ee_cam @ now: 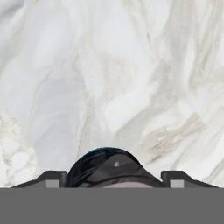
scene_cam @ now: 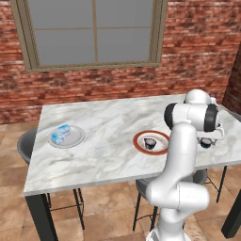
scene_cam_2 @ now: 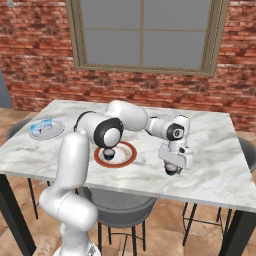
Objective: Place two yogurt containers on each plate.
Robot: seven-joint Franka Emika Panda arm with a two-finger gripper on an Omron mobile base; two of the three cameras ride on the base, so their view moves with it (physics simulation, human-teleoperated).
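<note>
1. Gripper (scene_cam_2: 172, 169) down at the marble table (scene_cam_2: 220, 165), jaws straddling a dark yogurt cup (scene_cam_2: 172, 170); in the hand view the cup's dark lid (ee_cam: 107, 168) sits between the two finger tips, one tip (ee_cam: 52, 178) on either side.
2. Cannot tell whether the jaws already press the cup's walls or only flank it.
3. Second dark cup (scene_cam_2: 108, 153) off to the gripper's left in the right base view, standing on the red-rimmed plate (scene_cam_2: 129, 160). That plate short of one cup, judged from this.
4. Two light blue cups (scene_cam: 60, 133) well beyond that plate from the gripper, side by side on the pale grey plate (scene_cam: 77, 140). That plate looks finished.
5. Handling, as a guess: tiny and light, thin-walled, probably a little springy under pressure; smooth sides likely slippery; flat lid has a rim that sticks out.
6. Best hold: across the body at mid height, fingers on opposite walls, below the lid edge. Too high and the pads ride on the rim; too hard and the wall may buckle.
7. Risk: light cup easily nudged or tipped by one finger arriving first, so centred closing matters.
8. Afterwards, likely: straight lift, short carry left to the red-rimmed plate, set down beside the cup already there without knocking it.
</note>
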